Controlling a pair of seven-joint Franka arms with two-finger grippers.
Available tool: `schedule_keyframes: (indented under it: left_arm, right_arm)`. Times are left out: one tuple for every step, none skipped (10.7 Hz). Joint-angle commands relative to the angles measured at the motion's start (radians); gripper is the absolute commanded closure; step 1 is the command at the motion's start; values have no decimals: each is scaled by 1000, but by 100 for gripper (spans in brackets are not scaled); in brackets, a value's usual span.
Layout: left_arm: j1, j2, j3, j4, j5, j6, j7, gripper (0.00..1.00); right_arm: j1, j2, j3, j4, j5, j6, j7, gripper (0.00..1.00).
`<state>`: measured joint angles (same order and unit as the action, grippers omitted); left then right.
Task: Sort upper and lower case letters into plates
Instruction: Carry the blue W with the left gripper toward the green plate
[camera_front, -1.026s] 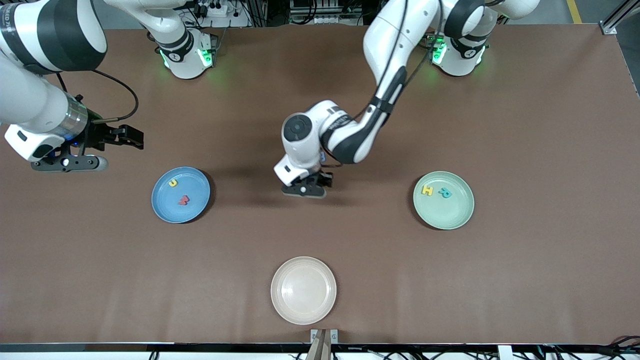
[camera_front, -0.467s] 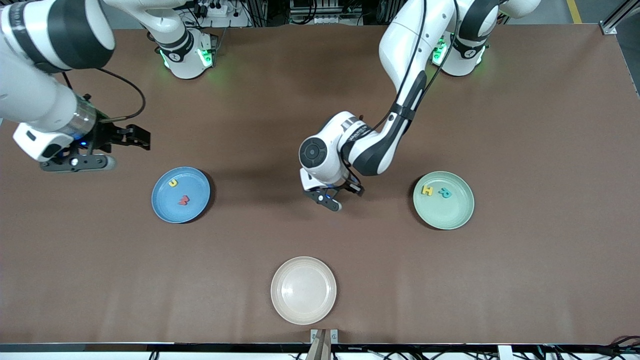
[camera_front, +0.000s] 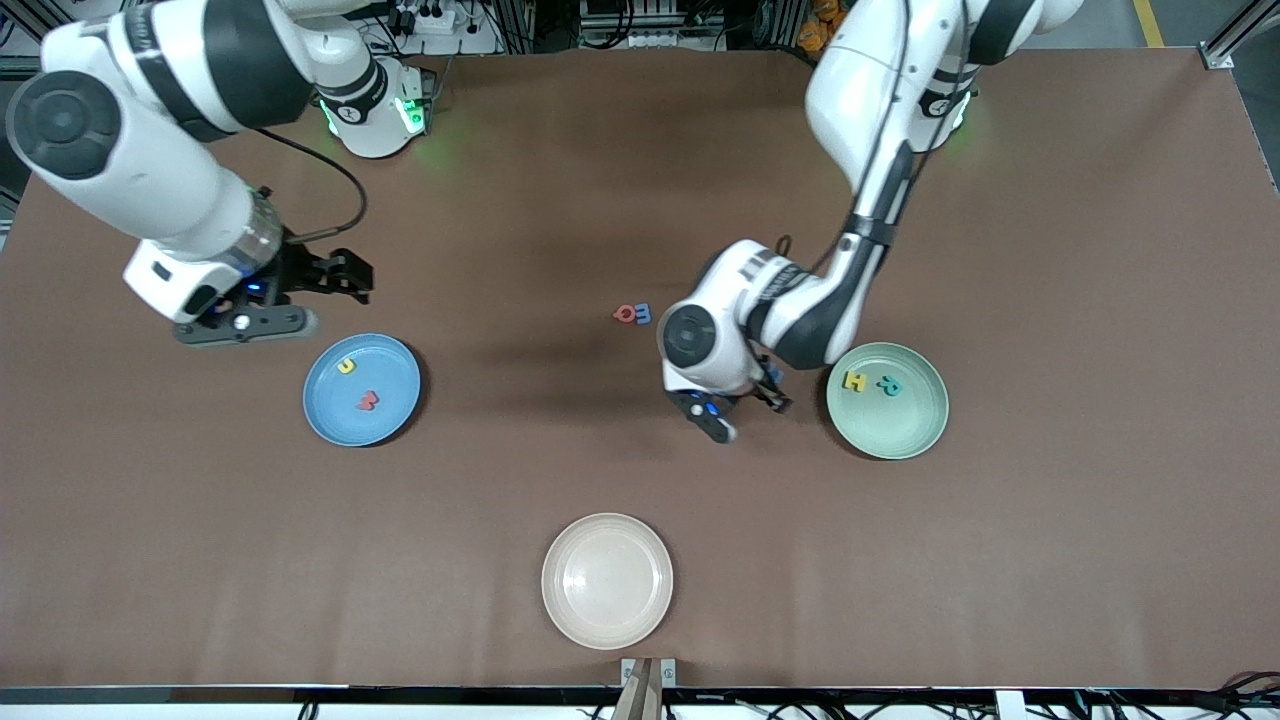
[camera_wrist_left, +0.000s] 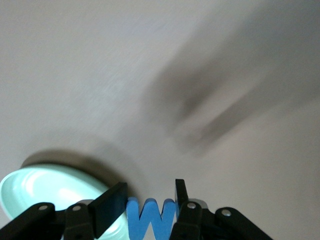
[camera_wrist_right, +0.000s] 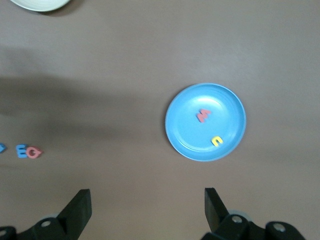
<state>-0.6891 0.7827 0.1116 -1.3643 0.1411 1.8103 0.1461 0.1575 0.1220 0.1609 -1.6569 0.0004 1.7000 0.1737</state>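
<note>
Holding a blue W (camera_wrist_left: 150, 220) tight between its fingers, the left tool (camera_front: 735, 405) hangs over the brown worktop (camera_front: 1050, 560), just beside the mint green plate (camera_front: 900, 435), at that plate's nine o'clock. That plate has a yellow H (camera_front: 855, 380) and a teal R (camera_front: 889, 385). The right tool (camera_front: 345, 275) is wide open over the worktop at eleven o'clock of the blue plate (camera_front: 335, 415), which has a yellow u (camera_front: 346, 366) and a red m (camera_front: 367, 401). A red Q (camera_front: 624, 314) and a blue E (camera_front: 642, 313) touch mid-worktop. The cream plate (camera_front: 607, 620) sits nearest the camera.

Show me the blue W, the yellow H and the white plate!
blue W (camera_wrist_left: 150, 220): left wrist view, on its middle, between the left gripper's fingers.
yellow H (camera_front: 855, 380): front view, on its crossbar.
white plate (camera_front: 607, 629): front view, on its rim.
</note>
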Motion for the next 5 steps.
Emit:
schedule_keyframes:
  left_arm:
    - [86, -135, -21, -188, 15, 64, 64, 79]
    - [148, -157, -26, -220, 2, 84, 126, 79]
    - [240, -174, -61, -254, -62, 104, 182, 79]
    - [340, -187, -113, -295, -115, 142, 220, 79]
    - [433, -192, -174, -327, -120, 187, 269, 79]
  right_arm:
    - [59, 115, 6, 115, 4, -16, 17, 0]
    - [80, 148, 29, 120, 3, -10, 16, 0]
    - [91, 174, 57, 120, 4, 36, 6, 0]
    - [123, 201, 68, 112, -10, 83, -20, 0]
    - [164, 238, 77, 114, -63, 101, -69, 0]
